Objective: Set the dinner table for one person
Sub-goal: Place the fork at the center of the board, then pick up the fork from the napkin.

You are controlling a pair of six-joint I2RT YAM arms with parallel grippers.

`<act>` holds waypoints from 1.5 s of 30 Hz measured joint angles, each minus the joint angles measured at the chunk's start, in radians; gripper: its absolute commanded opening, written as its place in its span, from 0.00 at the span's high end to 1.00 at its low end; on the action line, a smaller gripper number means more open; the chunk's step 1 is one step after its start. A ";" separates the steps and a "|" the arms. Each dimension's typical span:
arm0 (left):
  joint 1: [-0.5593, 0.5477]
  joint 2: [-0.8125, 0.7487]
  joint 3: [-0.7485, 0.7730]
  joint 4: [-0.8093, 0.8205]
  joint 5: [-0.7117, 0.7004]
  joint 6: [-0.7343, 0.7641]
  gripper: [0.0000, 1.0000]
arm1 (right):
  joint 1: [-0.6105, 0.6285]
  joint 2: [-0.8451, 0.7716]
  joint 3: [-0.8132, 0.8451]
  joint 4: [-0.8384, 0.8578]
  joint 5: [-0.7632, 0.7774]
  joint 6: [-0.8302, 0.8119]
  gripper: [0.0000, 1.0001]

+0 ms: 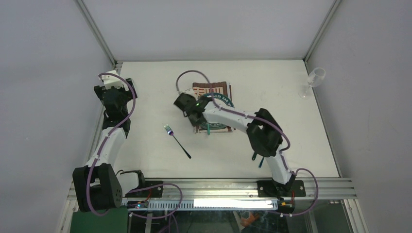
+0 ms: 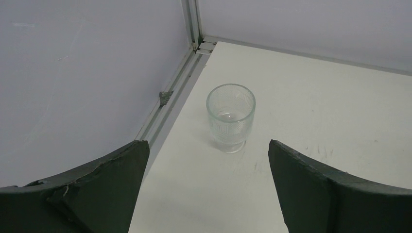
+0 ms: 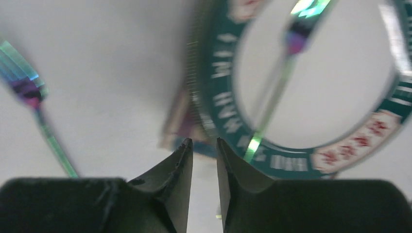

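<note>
The dinner table carries a striped placemat with a green-rimmed plate on it. An iridescent utensil lies across the plate, its green handle past the near rim. A fork lies on the bare table left of the mat. My right gripper hovers at the plate's left edge. In the right wrist view the right gripper is open a narrow gap, nothing in it. My left gripper is wide open, facing a ribbed tumbler a short way ahead in the far left corner.
A stemmed glass stands at the far right edge. Aluminium rails and grey walls close in the table at the back and sides. The left gripper sits close to the left wall.
</note>
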 measured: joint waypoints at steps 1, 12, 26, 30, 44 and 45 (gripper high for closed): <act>0.000 0.001 0.000 -0.002 0.006 -0.001 0.01 | -0.041 -0.043 -0.042 0.010 0.007 0.000 0.72; 0.000 0.009 0.000 -0.016 0.019 -0.009 0.01 | -0.074 -0.104 -0.084 0.031 0.031 -0.001 0.73; 0.000 0.026 0.000 -0.023 0.042 -0.009 0.01 | -0.163 -0.075 -0.089 0.035 0.048 0.004 0.72; 0.000 0.026 0.000 -0.026 0.055 -0.009 0.01 | -0.193 -0.075 -0.119 0.043 0.039 0.004 0.72; 0.000 0.026 -0.003 -0.022 0.087 -0.010 0.01 | -0.213 -0.048 -0.127 0.072 -0.002 0.000 0.72; 0.000 0.026 -0.003 -0.023 0.088 -0.010 0.01 | -0.213 -0.048 -0.127 0.072 -0.002 0.000 0.72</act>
